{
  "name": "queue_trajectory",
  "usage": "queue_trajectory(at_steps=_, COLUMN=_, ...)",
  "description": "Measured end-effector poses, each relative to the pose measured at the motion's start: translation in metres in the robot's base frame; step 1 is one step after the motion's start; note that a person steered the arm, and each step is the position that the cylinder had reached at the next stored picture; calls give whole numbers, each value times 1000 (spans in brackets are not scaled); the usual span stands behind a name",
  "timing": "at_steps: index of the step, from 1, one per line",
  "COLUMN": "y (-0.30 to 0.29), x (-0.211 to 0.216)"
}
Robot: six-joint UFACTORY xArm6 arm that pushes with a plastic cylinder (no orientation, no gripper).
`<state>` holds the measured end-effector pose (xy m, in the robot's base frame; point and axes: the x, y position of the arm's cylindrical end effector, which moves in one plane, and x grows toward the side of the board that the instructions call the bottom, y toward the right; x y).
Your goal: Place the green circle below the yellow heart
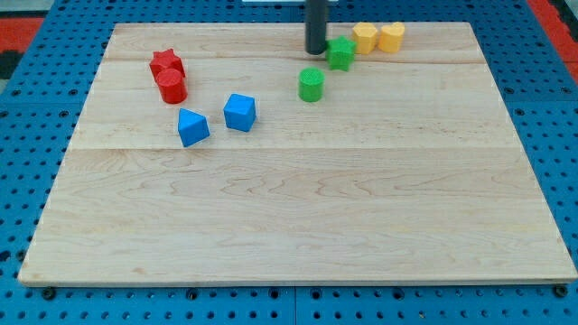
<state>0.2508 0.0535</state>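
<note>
The green circle (311, 85) stands on the wooden board (298, 217) right of centre near the view's top. A green star (340, 53) lies up and to its right. Two yellow blocks sit at the view's top right: one (365, 37) on the left and one (391, 37) on the right; the right one is the heart. My tip (315, 50) rests on the board just left of the green star, above the green circle and apart from it.
A red star (166, 62) and a red cylinder (171, 86) sit at the upper left. Two blue blocks (192, 126) (239, 112) lie below and right of them. Blue pegboard surrounds the board.
</note>
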Motion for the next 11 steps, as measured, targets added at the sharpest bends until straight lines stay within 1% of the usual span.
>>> queue_trajectory(at_steps=1, y=11, x=4)
queue_trajectory(at_steps=2, y=-43, x=7)
queue_trajectory(at_steps=3, y=-90, x=36)
queue_trajectory(at_steps=4, y=-75, x=86)
queue_trajectory(at_steps=5, y=-44, x=94)
queue_trajectory(at_steps=6, y=-17, x=70)
queue_trajectory(at_steps=7, y=24, x=66)
queue_trajectory(at_steps=8, y=37, x=63)
queue_trajectory(at_steps=9, y=40, x=78)
queue_trajectory(at_steps=10, y=44, x=84)
queue_trajectory(at_steps=11, y=46, x=57)
